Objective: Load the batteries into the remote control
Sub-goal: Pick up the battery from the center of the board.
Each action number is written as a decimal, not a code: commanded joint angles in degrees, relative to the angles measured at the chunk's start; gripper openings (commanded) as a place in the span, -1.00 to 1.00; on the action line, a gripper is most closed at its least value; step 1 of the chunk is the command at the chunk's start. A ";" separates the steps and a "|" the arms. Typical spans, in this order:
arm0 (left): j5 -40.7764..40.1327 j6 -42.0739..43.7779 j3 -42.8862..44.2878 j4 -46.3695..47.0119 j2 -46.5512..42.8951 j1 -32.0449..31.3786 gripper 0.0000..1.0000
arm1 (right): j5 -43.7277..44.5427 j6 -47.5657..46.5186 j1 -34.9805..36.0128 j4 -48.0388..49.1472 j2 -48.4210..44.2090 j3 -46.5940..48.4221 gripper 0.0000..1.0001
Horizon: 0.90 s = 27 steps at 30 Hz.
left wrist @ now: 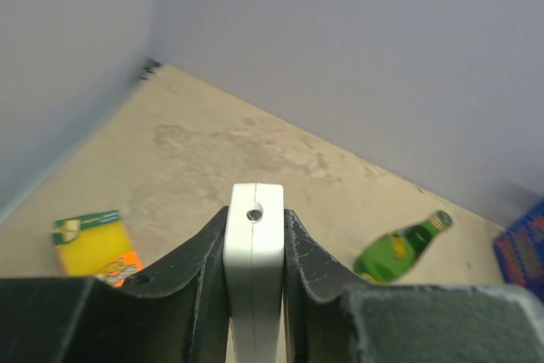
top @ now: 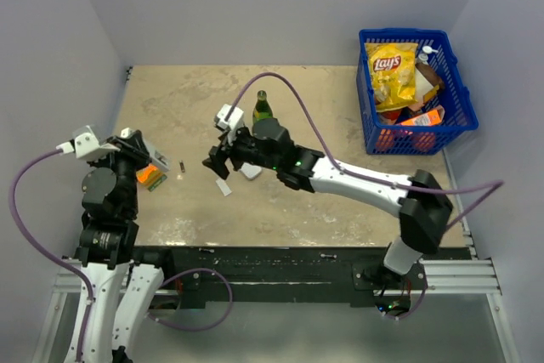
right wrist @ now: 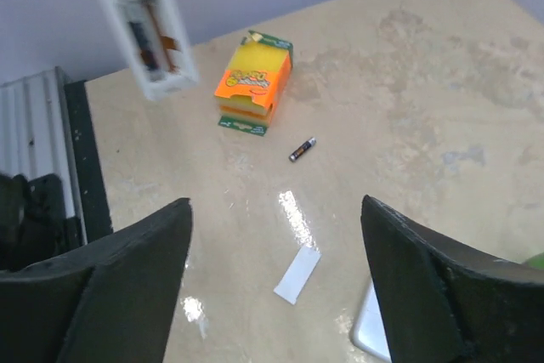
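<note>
My left gripper (left wrist: 255, 215) is shut on the white remote control (left wrist: 253, 252), gripping its two sides and holding it above the table. In the right wrist view the remote (right wrist: 140, 27) shows its open battery bay with a dark shape and an orange ribbon inside. One small dark battery (right wrist: 302, 149) lies loose on the table beside the sponge pack, also in the top view (top: 182, 164). A flat white cover piece (right wrist: 297, 274) lies nearer. My right gripper (right wrist: 274, 203) is wide open and empty, hovering above the cover piece (top: 223, 187). I see no second loose battery.
An orange and yellow sponge pack (top: 151, 176) lies under the left gripper (top: 138, 155). A green bottle (top: 262, 108) stands behind the right gripper (top: 216, 162). A white rounded object (right wrist: 372, 329) lies under the right finger. A blue basket (top: 405, 34) of snacks stands at the back right.
</note>
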 commanded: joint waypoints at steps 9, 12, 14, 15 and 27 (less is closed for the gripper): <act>-25.01 5.21 -4.71 -2.47 -10.32 -1.44 -1.00 | 14.54 11.92 1.39 -4.85 32.07 26.15 0.18; -24.22 5.65 -5.24 -2.11 -10.32 -1.71 -1.00 | 17.27 11.57 2.45 -3.89 37.88 30.38 0.10; -23.78 5.74 -5.42 -1.76 -10.41 -1.88 -1.00 | 18.15 11.48 2.97 -2.66 40.87 32.05 0.01; -23.17 5.82 -5.60 -1.67 -10.41 -2.06 -1.00 | 18.59 11.57 3.24 -1.70 41.66 32.57 -0.01; -20.18 6.00 -6.39 -1.14 -10.24 -2.59 -1.00 | 19.64 10.34 5.08 7.10 51.50 37.23 -0.02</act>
